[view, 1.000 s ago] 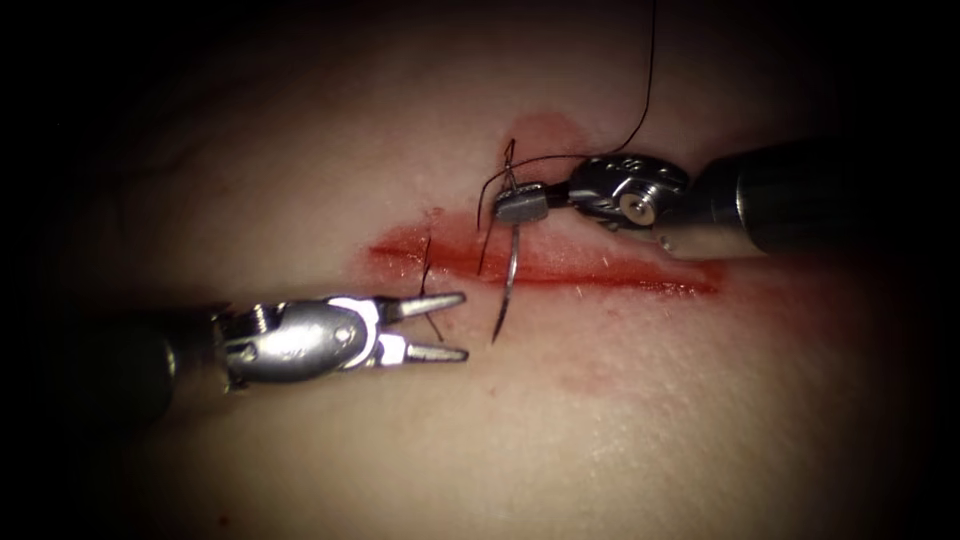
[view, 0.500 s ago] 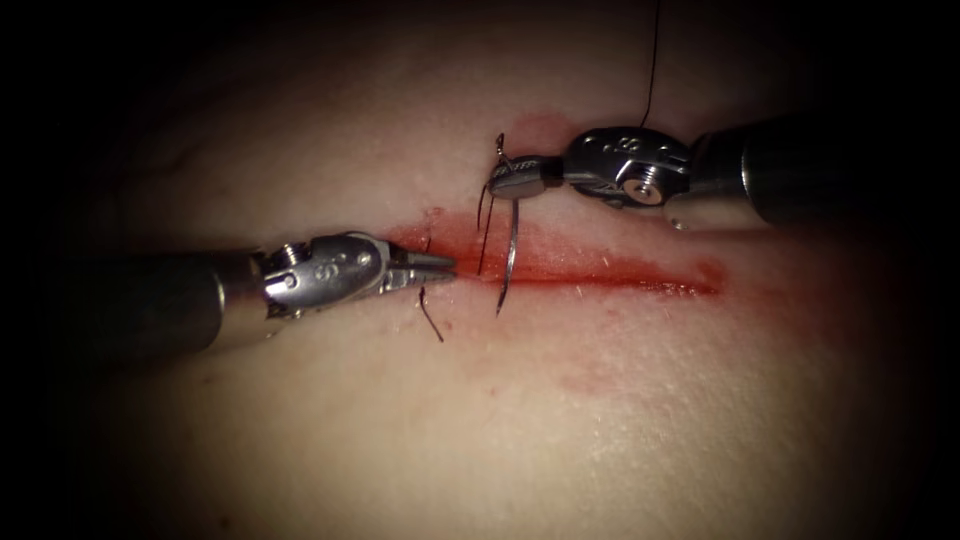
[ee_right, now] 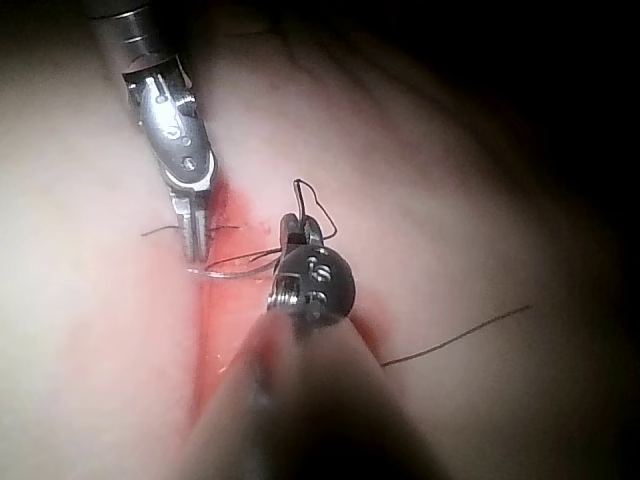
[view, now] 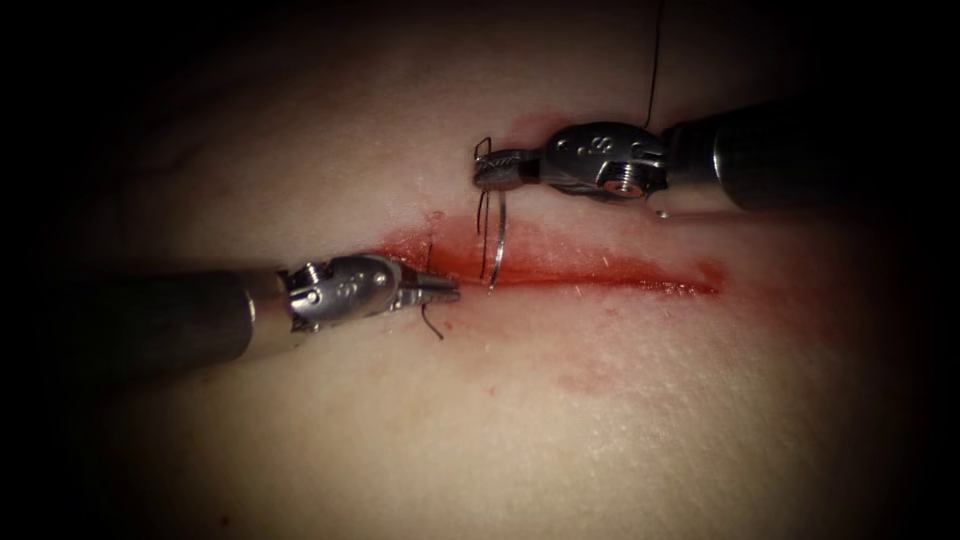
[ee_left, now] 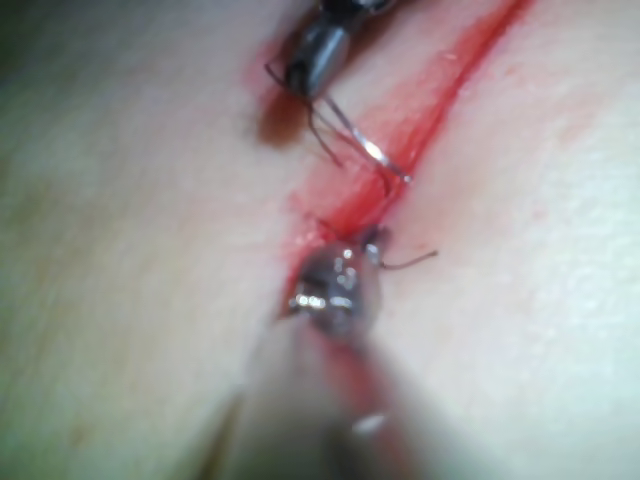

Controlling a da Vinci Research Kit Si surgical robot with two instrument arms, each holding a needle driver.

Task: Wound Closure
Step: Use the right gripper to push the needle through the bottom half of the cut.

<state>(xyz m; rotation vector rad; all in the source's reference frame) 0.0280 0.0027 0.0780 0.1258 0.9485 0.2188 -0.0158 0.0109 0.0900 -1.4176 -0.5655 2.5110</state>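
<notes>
Right pincer (view: 492, 168) is clamped on the needle (view: 497, 240) near its thread end, jaws closed tight; the curve hangs down from the jaws toward the cut (view: 590, 272), and the sharp tip sits right at the cut's edge, just beside the left pincer (view: 445, 290). Whether the tip already bites the tissue (view: 620, 400) is too fine to tell; the body of the needle is clear of it. Compared with a second ago, the right pincer has shifted left and up along with the needle, and the left pincer, open and lower then, now has its jaws closed together with the tips pressed at the cut's left end, next to an earlier stitch's cut end of thread (view: 431, 322). Can't tell if it pinches tissue or only pushes on it. Thread (view: 654, 60) runs up and away from behind the right pincer, with a small loop at the jaws. Red fluid (view: 560, 262) lies along the cut below the right pincer. To do this well, by my read: keep the needle square to the cut, turn the wrist along the needle's curve instead of pushing straight, keep the left pincer steadying the edge without crushing it, and keep the loose thread loop off the needle tip.
</notes>
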